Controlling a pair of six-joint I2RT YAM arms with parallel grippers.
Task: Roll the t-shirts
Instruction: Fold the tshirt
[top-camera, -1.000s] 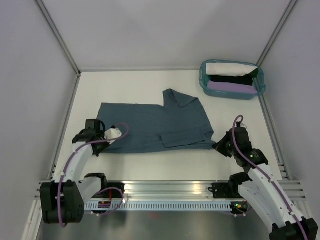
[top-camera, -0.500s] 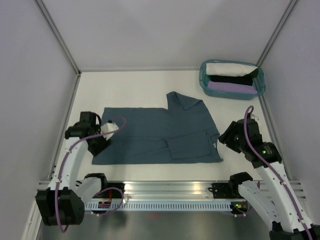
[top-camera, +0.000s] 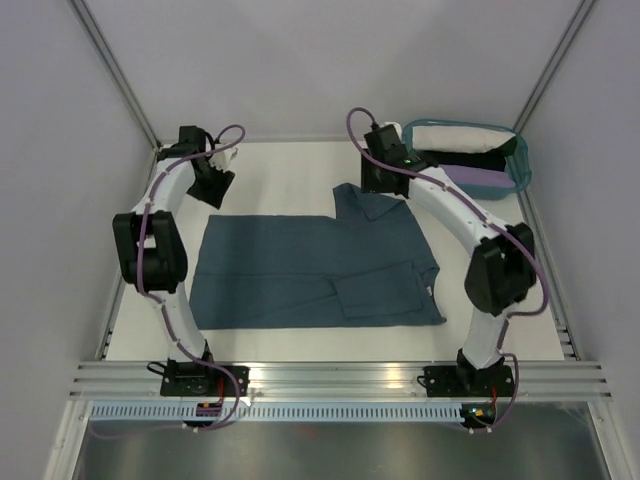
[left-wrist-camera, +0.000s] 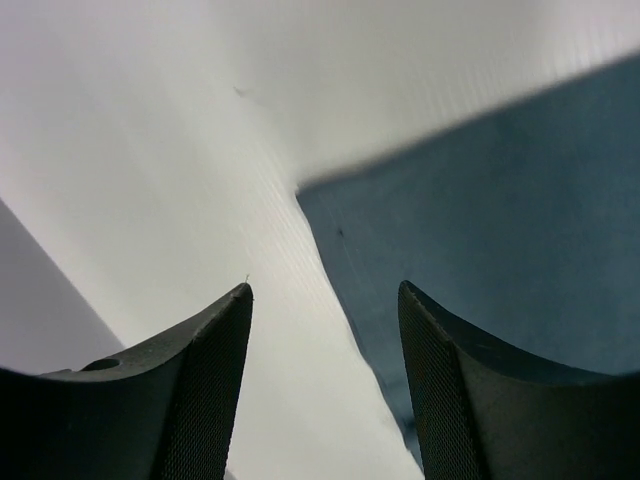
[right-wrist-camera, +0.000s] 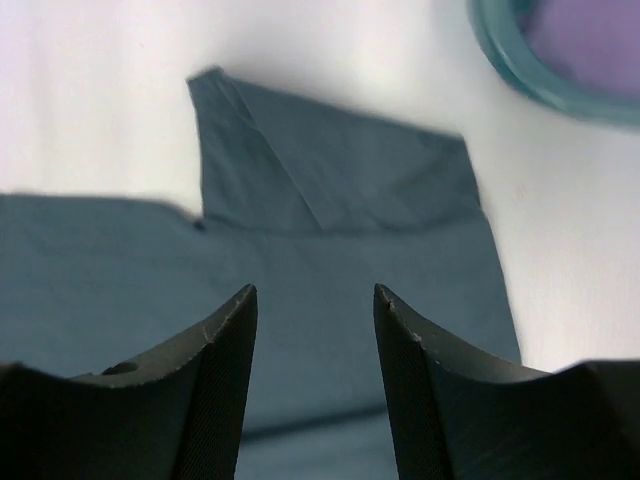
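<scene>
Surface: a white surface (top-camera: 280, 170) enclosed by pale grey walls.
Shirt: the slate-blue t-shirt (top-camera: 300, 270) lies flat mid-surface, with one sleeve jutting toward the far side.
Left jaws: apart and empty, above the shirt's far left corner.
Right jaws: apart and empty, above the jutting sleeve.
Basket: the teal basket (top-camera: 521, 170) sits at the far right and holds a white bundle (top-camera: 455, 137), a black bundle (top-camera: 470, 160) and a lilac bundle (top-camera: 490, 179).

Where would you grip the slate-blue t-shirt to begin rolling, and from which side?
The slate-blue t-shirt lies flat, so only its edges can be pinched. Probably take the far edge, at the left corner and the sleeve flap, coming from above with fingers astride it.
</scene>
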